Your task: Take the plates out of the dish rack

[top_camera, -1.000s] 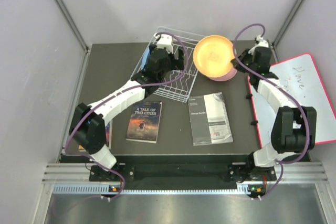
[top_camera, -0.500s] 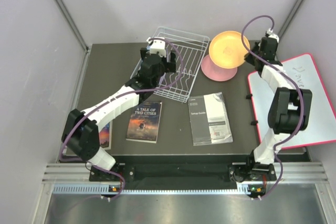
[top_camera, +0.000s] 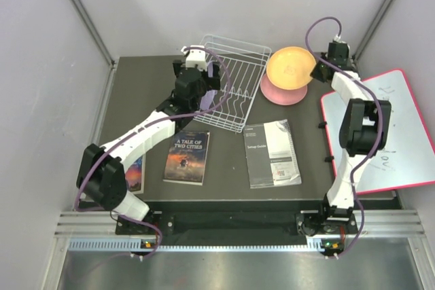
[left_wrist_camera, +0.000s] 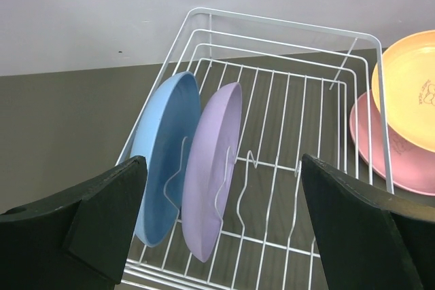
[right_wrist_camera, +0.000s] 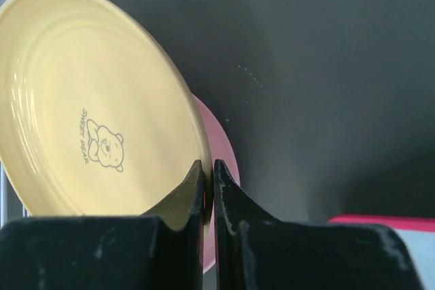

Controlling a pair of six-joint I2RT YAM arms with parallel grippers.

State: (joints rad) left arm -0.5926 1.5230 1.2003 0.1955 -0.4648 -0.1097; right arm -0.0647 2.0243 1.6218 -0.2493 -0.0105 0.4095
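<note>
Two plates (left_wrist_camera: 166, 161) upright in rack (left_wrist_camera: 309, 127)

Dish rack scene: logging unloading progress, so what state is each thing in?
White wire dish rack: holds two plates.
Light blue round plate: upright in rack.
Lilac round plate: upright in rack.
Pink round plate: flat on table.
Orange-tan round plate: tilted, rim gripped.
Right gripper: shut on it.
Left gripper: open.

Place: robot test cell, lab-like.
Walls: plain pale panels (top_camera: 238, 5) box in the dark table (top_camera: 136, 100).
Mounting: cabled left arm (top_camera: 146, 129) and right arm (top_camera: 360, 130) bolted beside a metal rail (top_camera: 231, 242).
Props: whiteboard (top_camera: 408, 127), paperback (top_camera: 187, 157), setup guide (top_camera: 272, 153).
</note>
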